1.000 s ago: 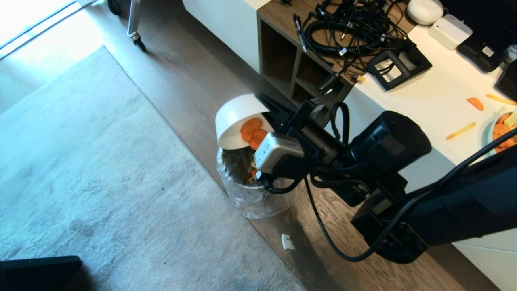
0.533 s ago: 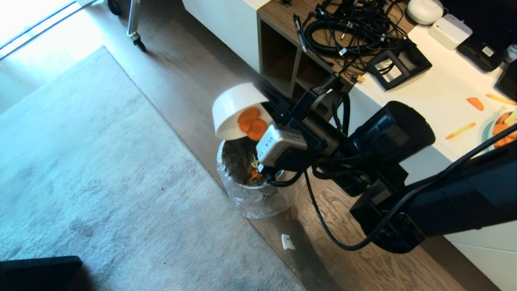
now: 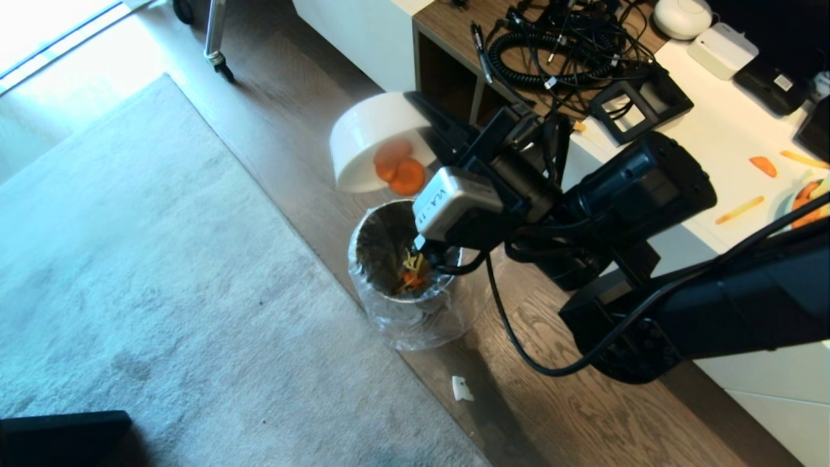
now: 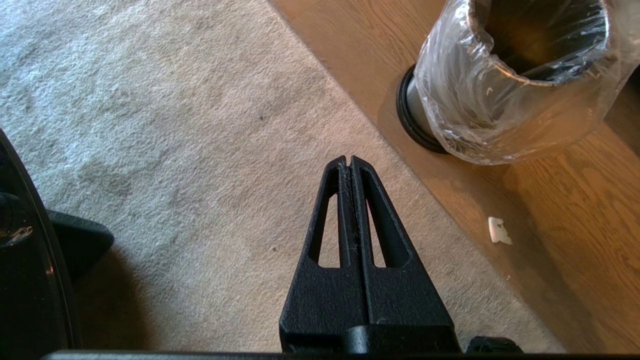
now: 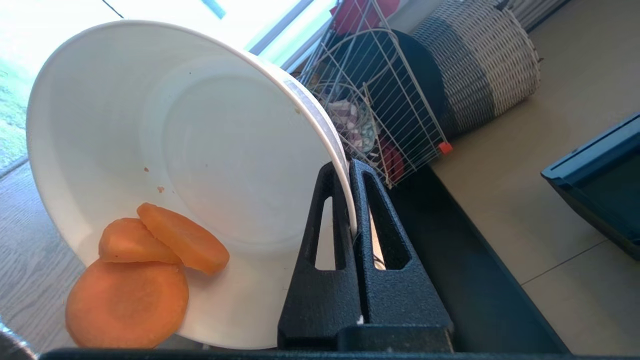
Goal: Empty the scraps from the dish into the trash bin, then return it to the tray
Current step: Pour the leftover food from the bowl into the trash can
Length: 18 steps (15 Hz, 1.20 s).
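My right gripper point(image 3: 425, 117) is shut on the rim of the dish point(image 3: 369, 136), a white bowl tipped steeply with its mouth facing down and toward the arm. It hangs just above and behind the trash bin point(image 3: 395, 305), a dark round bin with a clear liner. In the right wrist view the gripper point(image 5: 347, 167) pinches the dish point(image 5: 210, 150) wall, and three orange scraps point(image 5: 150, 270) lie at its lowest edge, the biggest slice hanging over the rim. The tray is out of view. My left gripper point(image 4: 350, 160) is shut and empty over the rug, near the trash bin point(image 4: 475, 100).
A grey rug point(image 3: 162, 292) covers the floor left of the bin. A white paper scrap point(image 3: 460, 388) lies on the wood floor. Behind the arm stands a cabinet with tangled cables point(image 3: 551, 45) and a white counter point(image 3: 700, 130) with loose carrot and fry pieces.
My right arm has lifted the dish up and away from the bin's mouth, which now shows. The carrot slices have slid closer to the lower rim.
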Tool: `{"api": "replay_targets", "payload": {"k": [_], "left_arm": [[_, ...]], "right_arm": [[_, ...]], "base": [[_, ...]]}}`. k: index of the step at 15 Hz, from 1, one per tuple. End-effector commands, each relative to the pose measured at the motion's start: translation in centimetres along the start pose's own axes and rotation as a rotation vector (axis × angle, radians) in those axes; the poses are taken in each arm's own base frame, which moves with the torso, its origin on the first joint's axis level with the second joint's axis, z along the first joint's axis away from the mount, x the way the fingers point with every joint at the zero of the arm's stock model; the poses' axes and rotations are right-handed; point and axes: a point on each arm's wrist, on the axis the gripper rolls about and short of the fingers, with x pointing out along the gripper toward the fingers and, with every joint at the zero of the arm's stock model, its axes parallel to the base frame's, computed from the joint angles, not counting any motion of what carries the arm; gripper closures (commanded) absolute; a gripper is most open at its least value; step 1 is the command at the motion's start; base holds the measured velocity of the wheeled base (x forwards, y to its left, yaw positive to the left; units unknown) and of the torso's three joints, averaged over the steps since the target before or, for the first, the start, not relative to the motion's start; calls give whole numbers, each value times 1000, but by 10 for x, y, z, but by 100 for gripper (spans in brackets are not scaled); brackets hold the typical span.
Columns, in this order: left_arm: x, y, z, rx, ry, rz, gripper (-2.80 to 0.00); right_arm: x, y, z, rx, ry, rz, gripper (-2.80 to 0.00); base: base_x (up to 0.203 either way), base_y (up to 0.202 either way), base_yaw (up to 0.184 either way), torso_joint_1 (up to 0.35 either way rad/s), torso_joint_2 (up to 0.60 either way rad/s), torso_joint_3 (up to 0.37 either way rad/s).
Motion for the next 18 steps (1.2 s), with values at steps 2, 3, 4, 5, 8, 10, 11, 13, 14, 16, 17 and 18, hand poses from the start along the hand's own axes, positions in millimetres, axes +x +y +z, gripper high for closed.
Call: {"api": "replay_targets", "payload": {"k": [2, 3, 4, 5, 8, 10, 11, 13, 14, 16, 17, 18], "left_arm": [[0, 0, 0, -2, -1, 0, 0], [0, 0, 0, 0, -1, 0, 0], [0, 0, 0, 0, -1, 0, 0], [0, 0, 0, 0, -1, 0, 0], [0, 0, 0, 0, -1, 0, 0], [0, 0, 0, 0, -1, 0, 0], [0, 0, 0, 0, -1, 0, 0], [0, 0, 0, 0, -1, 0, 0], [0, 0, 0, 0, -1, 0, 0], [0, 0, 0, -2, -1, 0, 0], [0, 0, 0, 0, -1, 0, 0], [0, 0, 0, -1, -1, 0, 0]], "right_arm": [[1, -9, 3, -29, -43, -49, 0], [2, -10, 3, -35, -54, -49, 0], [1, -9, 4, -37, -63, -47, 0], [1, -9, 4, -38, -74, -44, 0], [2, -13, 6, -61, -118, -41, 0], [4, -15, 6, -66, -125, -53, 0], [7, -19, 6, -72, -131, -72, 0], [11, -25, 7, -79, -138, -98, 0], [13, -27, 7, -83, -144, -108, 0], [12, -27, 7, -83, -147, -106, 0], [12, -27, 7, -83, -147, -106, 0], [11, -26, 7, -76, -146, -100, 0]], "base": [[0, 0, 0, 0, 0, 0], [0, 0, 0, 0, 0, 0], [0, 0, 0, 0, 0, 0], [0, 0, 0, 0, 0, 0], [0, 0, 0, 0, 0, 0], [0, 0, 0, 0, 0, 0], [0, 0, 0, 0, 0, 0], [0, 0, 0, 0, 0, 0], [0, 0, 0, 0, 0, 0], [0, 0, 0, 0, 0, 0], [0, 0, 0, 0, 0, 0], [0, 0, 0, 0, 0, 0]]}}
